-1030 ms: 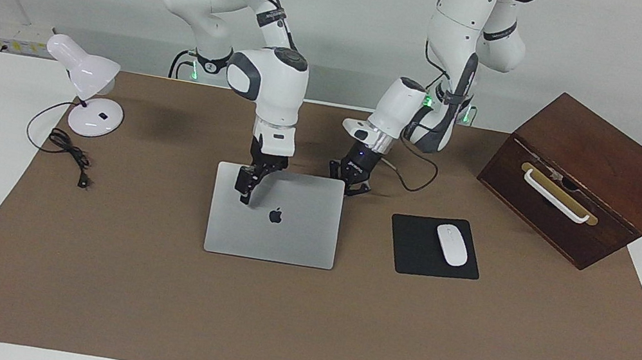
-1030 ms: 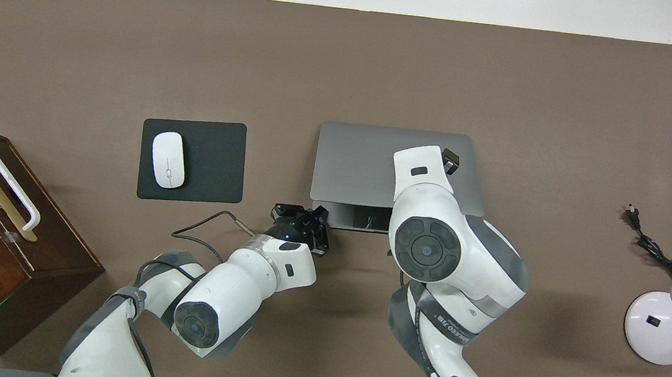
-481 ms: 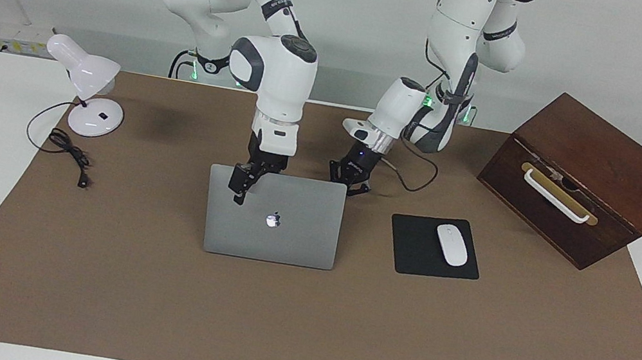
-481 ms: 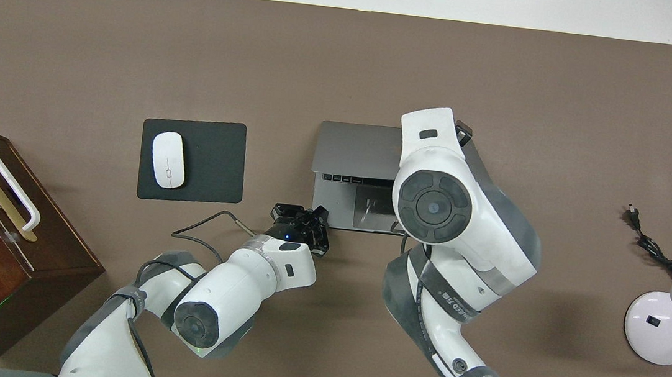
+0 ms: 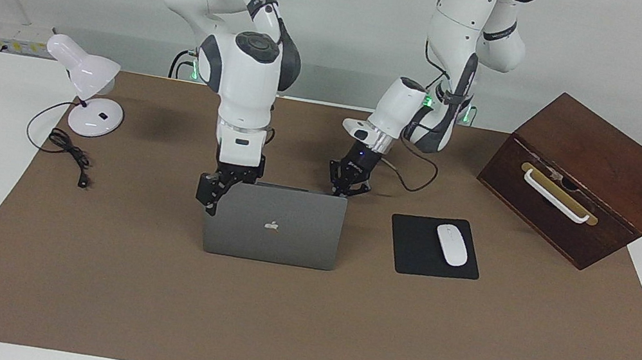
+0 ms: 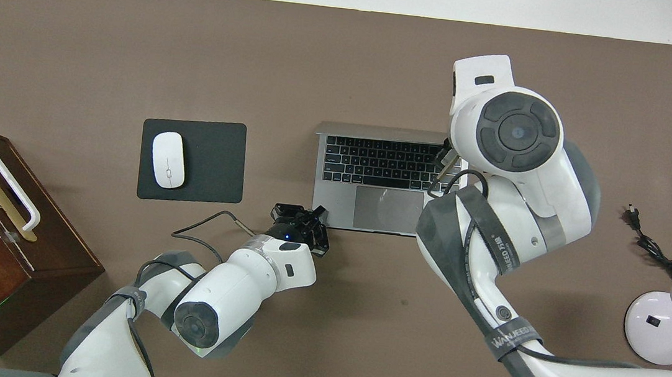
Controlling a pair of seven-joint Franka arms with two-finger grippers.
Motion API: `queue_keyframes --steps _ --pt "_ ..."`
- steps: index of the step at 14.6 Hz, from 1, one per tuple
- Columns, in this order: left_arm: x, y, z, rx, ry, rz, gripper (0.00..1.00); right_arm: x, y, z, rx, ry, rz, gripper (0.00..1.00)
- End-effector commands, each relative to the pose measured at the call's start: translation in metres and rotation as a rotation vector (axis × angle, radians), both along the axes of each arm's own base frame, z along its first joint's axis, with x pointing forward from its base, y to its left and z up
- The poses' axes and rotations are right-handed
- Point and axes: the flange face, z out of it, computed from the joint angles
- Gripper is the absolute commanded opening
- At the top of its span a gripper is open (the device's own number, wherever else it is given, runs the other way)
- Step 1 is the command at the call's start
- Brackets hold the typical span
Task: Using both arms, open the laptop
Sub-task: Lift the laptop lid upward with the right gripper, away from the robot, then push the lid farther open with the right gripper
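The silver-grey laptop (image 5: 273, 234) stands open in the middle of the brown mat, its lid about upright with the apple logo facing away from the robots. In the overhead view its keyboard (image 6: 382, 162) and trackpad show. My right gripper (image 5: 213, 193) is open at the lid's top corner toward the right arm's end. In the overhead view that gripper is hidden under its own arm. My left gripper (image 5: 348, 183) is shut and low, at the base's corner nearest the robots toward the left arm's end. It also shows in the overhead view (image 6: 302, 217).
A black mouse pad (image 5: 414, 248) with a white mouse (image 5: 452, 244) lies beside the laptop toward the left arm's end. A dark wooden box (image 5: 582, 178) with a white handle stands past it. A white desk lamp (image 5: 89, 92) and its cord (image 5: 68, 149) sit at the right arm's end.
My right gripper has swung the lid up from nearly flat to about upright, rising and moving away from the robots. The keyboard has come into view. The left gripper has stayed at the base corner.
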Motion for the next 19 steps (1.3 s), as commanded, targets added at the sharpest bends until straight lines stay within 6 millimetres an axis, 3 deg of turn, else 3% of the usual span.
queue_keyframes --steps 1,6,12,19 --pt "0.005 0.002 -0.018 0.024 0.004 -0.016 0.0 0.014 -0.006 0.003 0.036 0.017 -0.013 1.0" --pt "0.004 0.002 -0.019 0.025 0.006 -0.016 0.0 0.023 -0.02 0.015 0.094 0.008 -0.06 1.0" --pt "0.004 0.002 -0.019 0.025 0.006 -0.016 0.0 0.046 -0.039 0.005 0.139 0.016 -0.114 1.0" --pt "0.004 0.002 -0.019 0.025 0.006 -0.016 0.0 0.044 -0.045 -0.001 0.181 0.068 -0.16 1.0"
